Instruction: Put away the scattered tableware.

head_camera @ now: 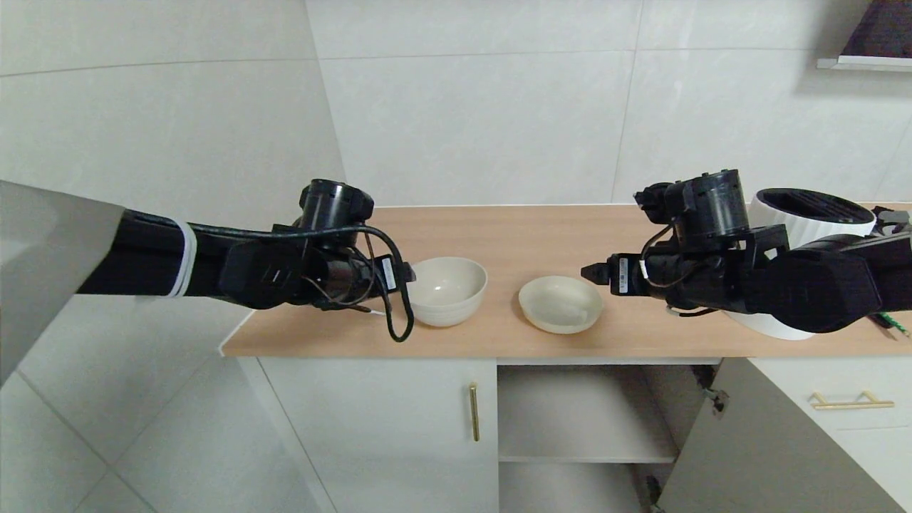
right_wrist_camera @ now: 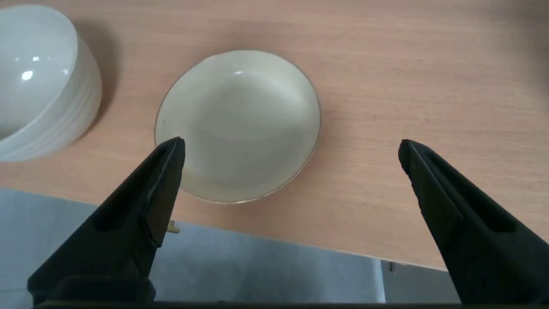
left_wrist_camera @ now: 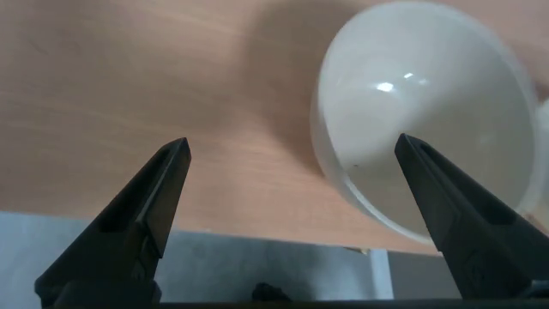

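Two pieces of tableware sit on the wooden counter (head_camera: 541,235). In the left wrist view my left gripper (left_wrist_camera: 292,144) hangs open above the counter's front edge beside a deep white bowl (head_camera: 447,288) (left_wrist_camera: 429,112), one finger over the bowl's near rim. A shallow cream dish (head_camera: 561,304) (right_wrist_camera: 238,124) lies to the right of the bowl. Above it my right gripper (right_wrist_camera: 292,148) is open, with the dish under the gap and toward one finger. From the head view, the left gripper (head_camera: 406,274) meets the bowl's left side and the right gripper (head_camera: 588,272) is above the dish's right rim. The bowl (right_wrist_camera: 39,81) also appears in the right wrist view.
A large white round appliance (head_camera: 809,214) stands on the counter behind my right arm. Below the counter a cabinet stands open with a bare shelf (head_camera: 584,420), its door (head_camera: 755,442) swung out to the right. A closed door with a gold handle (head_camera: 473,412) is at its left.
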Tool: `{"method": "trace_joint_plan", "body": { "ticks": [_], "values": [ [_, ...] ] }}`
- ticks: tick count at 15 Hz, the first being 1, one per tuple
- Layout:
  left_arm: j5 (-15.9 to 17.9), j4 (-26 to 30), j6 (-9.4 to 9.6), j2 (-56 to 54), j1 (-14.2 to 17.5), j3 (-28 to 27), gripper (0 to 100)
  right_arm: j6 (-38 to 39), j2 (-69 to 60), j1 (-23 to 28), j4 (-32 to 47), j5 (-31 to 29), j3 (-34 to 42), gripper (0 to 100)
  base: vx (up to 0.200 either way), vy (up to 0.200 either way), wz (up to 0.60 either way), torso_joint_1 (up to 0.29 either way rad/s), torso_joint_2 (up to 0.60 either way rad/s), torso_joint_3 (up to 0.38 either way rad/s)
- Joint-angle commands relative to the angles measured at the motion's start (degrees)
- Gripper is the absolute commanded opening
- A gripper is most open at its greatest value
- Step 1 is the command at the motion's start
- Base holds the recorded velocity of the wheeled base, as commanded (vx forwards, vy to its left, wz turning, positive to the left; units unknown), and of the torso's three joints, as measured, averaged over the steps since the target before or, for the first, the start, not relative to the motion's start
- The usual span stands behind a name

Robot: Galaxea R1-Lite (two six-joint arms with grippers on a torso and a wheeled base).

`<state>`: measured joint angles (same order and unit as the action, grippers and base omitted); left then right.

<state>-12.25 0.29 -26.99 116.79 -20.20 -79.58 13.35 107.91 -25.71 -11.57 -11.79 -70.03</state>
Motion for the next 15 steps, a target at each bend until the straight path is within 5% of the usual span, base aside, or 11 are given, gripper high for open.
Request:
{"method": "trace_joint_plan", "body": {
  "ticks": [1,5,6,15],
  "values": [
    [0.03,-0.12,0.01,3.62,-0.54,-1.02,100,0.01,-0.16,-0.04,-0.03,0.01,0.07,100,0.000,0.000,0.00,0.000,0.00,0.000],
    [0.03,-2.49,0.10,5.73,-1.33,-1.89,100,0.10,-0.33,-0.04,-0.03,0.01,0.07,100,0.000,0.000,0.00,0.000,0.00,0.000],
    [0.03,-2.49,0.10,5.73,-1.42,-1.98,0,0.10,-0.42,-0.04,-0.03,-0.08,0.07,100,0.000,0.000,0.00,0.000,0.00,0.000],
    [-0.05,-2.75,-0.17,0.64,-1.68,0.48,0,0.19,0.72,-0.13,0.23,0.01,-0.28,100,0.000,0.000,0.00,0.000,0.00,0.000]
  ]
}}
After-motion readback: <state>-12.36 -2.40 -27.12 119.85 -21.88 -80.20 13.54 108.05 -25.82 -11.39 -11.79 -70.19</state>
